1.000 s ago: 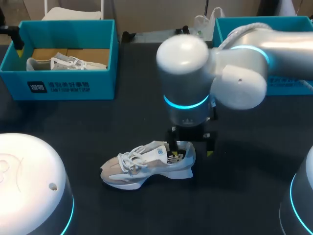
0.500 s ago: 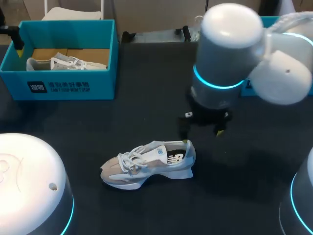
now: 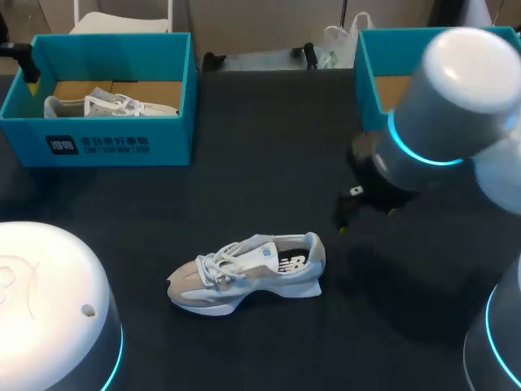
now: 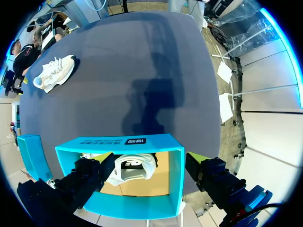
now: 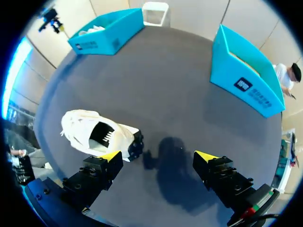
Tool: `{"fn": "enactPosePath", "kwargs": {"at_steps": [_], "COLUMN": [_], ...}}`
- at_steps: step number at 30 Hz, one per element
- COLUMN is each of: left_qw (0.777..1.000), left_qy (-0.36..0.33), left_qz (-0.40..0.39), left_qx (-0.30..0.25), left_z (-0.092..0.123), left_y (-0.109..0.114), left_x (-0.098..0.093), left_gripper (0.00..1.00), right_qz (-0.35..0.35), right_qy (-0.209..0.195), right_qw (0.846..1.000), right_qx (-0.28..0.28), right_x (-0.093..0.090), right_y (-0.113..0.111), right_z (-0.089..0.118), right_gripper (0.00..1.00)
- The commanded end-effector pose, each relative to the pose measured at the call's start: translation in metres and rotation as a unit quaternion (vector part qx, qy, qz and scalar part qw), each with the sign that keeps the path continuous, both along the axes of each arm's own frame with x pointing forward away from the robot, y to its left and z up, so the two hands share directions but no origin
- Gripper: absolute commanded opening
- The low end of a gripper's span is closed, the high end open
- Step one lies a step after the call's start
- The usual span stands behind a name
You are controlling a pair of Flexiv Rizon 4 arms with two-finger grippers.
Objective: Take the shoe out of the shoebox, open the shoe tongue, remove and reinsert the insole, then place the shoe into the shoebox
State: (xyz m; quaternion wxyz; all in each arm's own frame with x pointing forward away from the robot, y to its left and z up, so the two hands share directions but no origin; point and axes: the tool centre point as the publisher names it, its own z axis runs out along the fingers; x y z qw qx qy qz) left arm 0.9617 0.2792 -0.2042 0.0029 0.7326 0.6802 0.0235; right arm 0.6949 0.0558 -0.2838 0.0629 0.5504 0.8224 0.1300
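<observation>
Head view: looked down from above and behind the robot, well back from the shoe (image 3: 248, 273), taking in the table (image 3: 244, 187) all around it.
Left wrist view: hung high over the left shoebox (image 4: 132, 142) and faced down into it, well apart from the shoe (image 4: 53, 73), which lay far across the table.
Right wrist view: looked down at a slant from near the shoe (image 5: 94, 135), the closest camera to it.
All three shared: the shoe and the dark tabletop around it.
Head and left wrist shared: the left shoebox (image 3: 106, 142) with the boxed shoe (image 4: 135, 168).
Head and right wrist shared: the left shoebox and the right shoebox (image 5: 246, 80), both beyond the shoe.
</observation>
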Motion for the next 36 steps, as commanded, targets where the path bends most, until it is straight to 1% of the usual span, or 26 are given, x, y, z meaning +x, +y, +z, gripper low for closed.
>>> {"fn": "enactPosePath", "kwargs": {"at_steps": [1,5,6,7,9,10,12,13,14,15,25,26,27,28,29,30,31,33,34,35,36], "left_qw": [1.0,1.0,1.0,1.0,1.0,1.0,1.0,1.0,1.0,1.0,1.0,1.0,1.0,1.0,1.0,1.0,1.0,1.0,1.0,1.0,1.0], "left_qy": [-0.001,-0.001,-0.001,-0.001,-0.001,-0.001,-0.001,-0.001,-0.001,-0.001,-0.001,-0.001,-0.001,-0.001,-0.001,-0.001,-0.001,-0.001,-0.001,-0.001,-0.001], "left_qz": [-0.001,-0.001,-0.001,-0.001,-0.001,-0.001,-0.001,-0.001,-0.001,-0.001,-0.001,-0.001,-0.001,-0.001,-0.001,-0.001,-0.001,-0.001,-0.001,-0.001,-0.001], "left_qx": [0.001,0.001,0.001,0.001,0.001,0.001,0.001,0.001,0.001,0.001,0.001,0.001,0.001,0.001,0.001,0.001,0.001,0.001,0.001,0.001,0.001], "left_z": [0.0,0.0,0.0,0.0,0.0,0.0,0.0,0.0,0.0,0.0,0.0,0.0,0.0,0.0,0.0,0.0,0.0,0.0,0.0,0.0,0.0], "left_y": [0.0,0.0,0.0,0.0,0.0,0.0,0.0,0.0,0.0,0.0,0.0,0.0,0.0,0.0,0.0,0.0,0.0,0.0,0.0,0.0,0.0], "left_x": [-0.001,-0.001,-0.001,-0.001,-0.001,-0.001,-0.001,-0.001,-0.001,-0.001,-0.001,-0.001,-0.001,-0.001,-0.001,-0.001,-0.001,-0.001,-0.001,-0.001,-0.001], "left_gripper": [1.0,1.0,1.0,1.0,1.0,1.0,1.0,1.0,1.0,1.0,1.0,1.0,1.0,1.0,1.0,1.0,1.0,1.0,1.0,1.0,1.0], "right_qz": [0.167,0.167,0.189,0.228,0.301,0.324,0.394,0.445,0.466,0.478,0.478,0.482,0.489,0.488,0.491,0.493,0.482,0.488,0.485,0.493,0.492], "right_qy": [-0.059,-0.059,-0.038,-0.022,-0.001,0.005,0.024,0.042,0.054,0.063,0.063,0.052,0.041,0.018,0.011,0.006,-0.006,-0.023,-0.031,-0.04,-0.05], "right_qw": [0.901,0.901,0.9,0.884,0.84,0.83,0.779,0.743,0.73,0.728,0.728,0.739,0.734,0.738,0.743,0.742,0.751,0.747,0.753,0.748,0.75], "right_qx": [0.397,0.397,0.392,0.408,0.452,0.453,0.488,0.498,0.497,0.488,0.488,0.468,0.469,0.465,0.455,0.454,0.451,0.45,0.444,0.442,0.439], "right_x": [-0.018,-0.018,-0.015,-0.012,-0.01,-0.01,-0.012,-0.017,-0.019,-0.021,-0.021,-0.022,-0.023,-0.023,-0.024,-0.024,-0.024,-0.024,-0.025,-0.025,-0.026], "right_y": [-0.024,-0.024,-0.023,-0.021,-0.02,-0.021,-0.021,-0.019,-0.019,-0.018,-0.018,-0.019,-0.02,-0.024,-0.026,-0.027,-0.029,-0.03,-0.03,-0.03,-0.03], "right_z": [-0.002,-0.002,-0.007,-0.013,-0.018,-0.02,-0.021,-0.021,-0.021,-0.021,-0.021,-0.021,-0.022,-0.025,-0.028,-0.03,-0.033,-0.035,-0.035,-0.035,-0.035], "right_gripper": [1.0,1.0,1.0,1.0,1.0,1.0,1.0,1.0,1.0,1.0,1.0,1.0,1.0,1.0,1.0,1.0,1.0,1.0,1.0,1.0,1.0]}}
